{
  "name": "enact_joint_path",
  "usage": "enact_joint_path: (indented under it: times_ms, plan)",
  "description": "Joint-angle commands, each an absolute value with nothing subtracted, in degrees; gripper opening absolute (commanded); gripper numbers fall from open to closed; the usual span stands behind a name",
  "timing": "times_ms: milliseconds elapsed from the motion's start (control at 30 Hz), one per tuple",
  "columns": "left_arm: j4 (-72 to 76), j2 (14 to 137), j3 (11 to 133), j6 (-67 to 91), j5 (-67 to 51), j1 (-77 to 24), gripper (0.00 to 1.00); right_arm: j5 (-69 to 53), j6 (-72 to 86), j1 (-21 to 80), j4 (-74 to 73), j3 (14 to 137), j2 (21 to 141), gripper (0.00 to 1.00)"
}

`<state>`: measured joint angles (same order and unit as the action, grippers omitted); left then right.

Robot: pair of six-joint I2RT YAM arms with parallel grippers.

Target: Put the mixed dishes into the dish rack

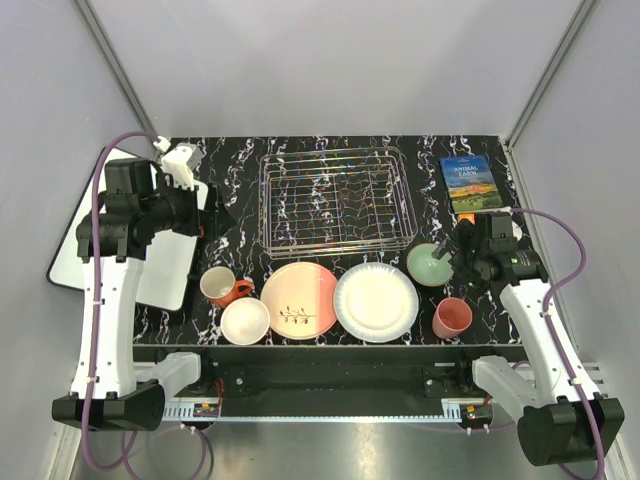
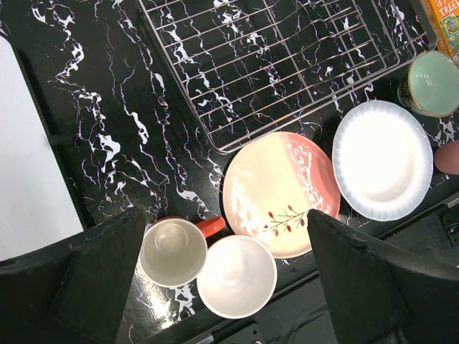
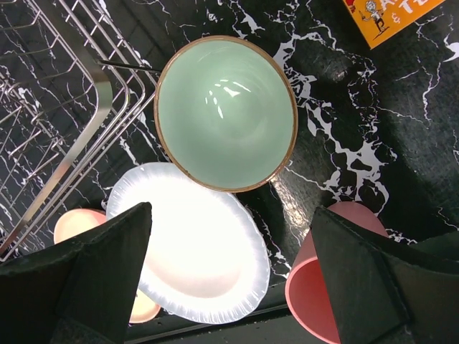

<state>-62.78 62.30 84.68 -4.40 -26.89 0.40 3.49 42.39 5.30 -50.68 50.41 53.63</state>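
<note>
The empty silver wire dish rack stands at the back middle. In front of it lie the orange-red mug, the white bowl, the pink-and-cream twig plate, the white plate, the mint-green bowl and the pink cup. My left gripper is open and empty, high above the bare table left of the rack. My right gripper is open and empty, hovering over the mint bowl, with the white plate and pink cup below.
A white rectangular board lies at the left under my left arm. A blue book lies at the back right, with an orange book just in front of it, partly under my right arm. The table's front edge runs just below the dishes.
</note>
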Motion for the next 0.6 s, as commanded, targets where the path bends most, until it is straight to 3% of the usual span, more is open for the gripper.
enact_joint_path:
  times_ms: [0, 567]
  plan:
    - [-58.89, 60.82, 83.50, -2.73, -25.67, 0.26, 0.99, 1.59, 42.28, 5.27, -49.40, 48.35, 51.86, 1.00]
    - [-56.43, 60.12, 79.63, -2.29, -26.72, 0.26, 0.99, 0.44, 46.23, 5.27, -47.72, 39.38, 47.11, 0.98]
